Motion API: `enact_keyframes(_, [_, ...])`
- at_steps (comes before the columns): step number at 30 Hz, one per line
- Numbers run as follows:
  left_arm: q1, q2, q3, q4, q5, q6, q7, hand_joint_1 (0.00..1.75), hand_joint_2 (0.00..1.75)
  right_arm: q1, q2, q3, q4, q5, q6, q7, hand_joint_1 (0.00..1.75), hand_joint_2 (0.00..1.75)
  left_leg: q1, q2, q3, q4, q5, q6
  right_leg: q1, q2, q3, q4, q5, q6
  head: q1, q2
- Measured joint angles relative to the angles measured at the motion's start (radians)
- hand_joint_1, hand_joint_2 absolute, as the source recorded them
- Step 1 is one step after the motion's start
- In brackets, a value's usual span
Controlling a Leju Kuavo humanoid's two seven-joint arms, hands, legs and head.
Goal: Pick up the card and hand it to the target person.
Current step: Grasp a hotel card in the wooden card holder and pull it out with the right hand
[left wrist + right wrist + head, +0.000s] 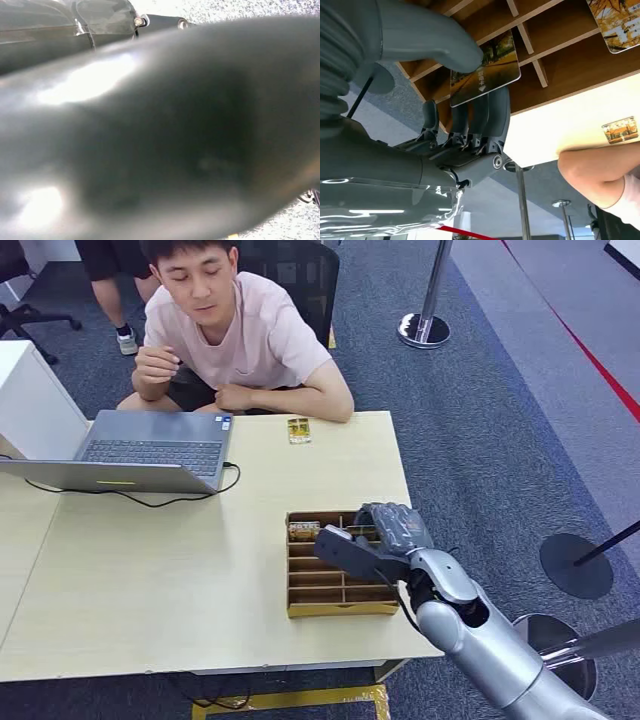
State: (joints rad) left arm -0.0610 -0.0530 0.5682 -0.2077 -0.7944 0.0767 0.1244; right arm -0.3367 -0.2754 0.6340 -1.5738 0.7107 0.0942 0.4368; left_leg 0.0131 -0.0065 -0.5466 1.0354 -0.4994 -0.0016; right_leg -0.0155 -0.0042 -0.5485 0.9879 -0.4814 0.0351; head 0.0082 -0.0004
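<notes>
1. The right hand (375, 538) hovered over the wooden divided tray (302, 602) near the right front edge of the tabletop (151, 580).
2. In the right wrist view, the right hand (471, 90) held a card (490, 75) printed with a tree-lined road, pinched between the thick grey thumb (433, 37) on its face and the darker fingers (486, 117) behind it.
3. The held card sat just above the tray's compartments (561, 60); whether it had cleared the dividers could not be told.
4. A second card (620, 22) lay in another compartment of the same tray.
5. A third card (299, 430) rested flat on the tabletop at its far edge, just before the seated person (234, 335), whose forearms leaned on that edge.
6. An open laptop (143, 450) stood on the left part of the tabletop, its black cable (151, 500) trailing across the surface.
7. The left hand's state could not be told; the left wrist view was a dark blur.
</notes>
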Motion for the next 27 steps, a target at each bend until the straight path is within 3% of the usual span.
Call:
enact_keyframes(7, [0.0, 0.0, 0.0, 0.0, -0.001, 0.0, 0.0, 0.0, 0.0, 0.0, 0.0, 0.0, 0.001, 0.0, 0.002, 0.0, 1.13, 1.75, 0.0, 0.0, 0.0, 0.0, 0.0, 0.0, 0.0, 0.0, 0.0, 0.0, 0.0, 0.0, 0.0, 0.0])
enact_keyframes(15, [-0.003, 0.0, 0.0, 0.0, -0.002, 0.0, 0.001, 0.0, 0.0, 0.0, 0.0, 0.0, 0.001, 0.001, 0.009, -0.004, 1.6, 1.75, 0.0, 0.0, 0.0, 0.0, 0.0, 0.0, 0.0, 0.0, 0.0, 0.0, 0.0, 0.0, 0.0, 0.0])
enact_keyframes(27, [-0.004, 0.0, 0.0, 0.0, -0.002, 0.003, 0.0, 0.0, 0.0, -0.005, 0.0, 0.0, 0.004, -0.001, 0.018, -0.009, 1.64, 1.75, 0.0, 0.0, 0.0, 0.0, 0.0, 0.0, 0.0, 0.0, 0.0, 0.0, 0.0, 0.0, 0.0, 0.0])
